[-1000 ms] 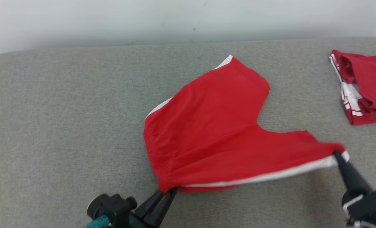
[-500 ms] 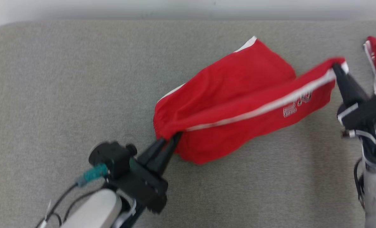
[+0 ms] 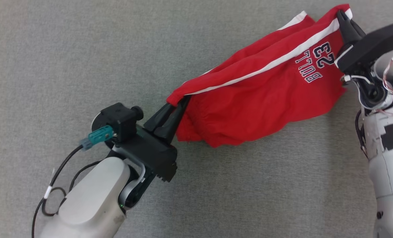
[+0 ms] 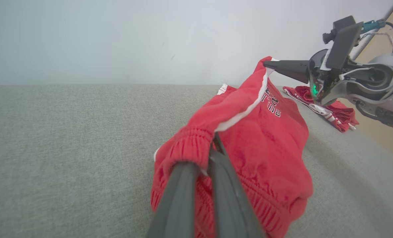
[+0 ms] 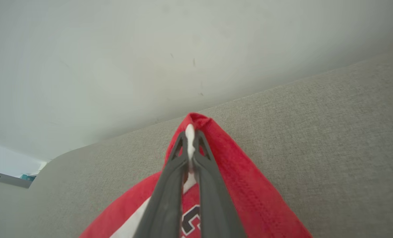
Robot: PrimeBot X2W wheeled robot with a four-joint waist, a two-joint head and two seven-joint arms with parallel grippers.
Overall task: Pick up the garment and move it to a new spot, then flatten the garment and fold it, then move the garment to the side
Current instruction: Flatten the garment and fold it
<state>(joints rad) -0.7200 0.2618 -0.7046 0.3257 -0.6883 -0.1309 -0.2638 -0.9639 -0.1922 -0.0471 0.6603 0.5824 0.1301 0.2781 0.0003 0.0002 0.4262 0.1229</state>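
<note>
Dark left gripper (image 3: 180, 98), nearest item: fingers clenched on the ribbed waistband corner of the garment (image 3: 259, 96), red shorts with a white side stripe and a dark-and-white printed number. Garment: suspended between both grippers above the middle of the grey fabric surface (image 3: 67, 49), body sagging below the stripe; whether the lowest fold brushes the surface cannot be told. Long axis: follows the taut stripe, running from the left gripper at the near end diagonally away toward the surface's far right corner. Right gripper (image 3: 341, 15), farther item: fingers pinched tight on the white-trimmed leg hem at the far end, which appears higher than the waistband end in the left wrist view. Beyond, by the right edge: second red-and-white garment (image 4: 328, 110), lying well apart. Judgement: next step is likely lowering for flattening; both arms would need to keep their span along this diagonal, or the stripe slackens and the cloth bunches.
</note>
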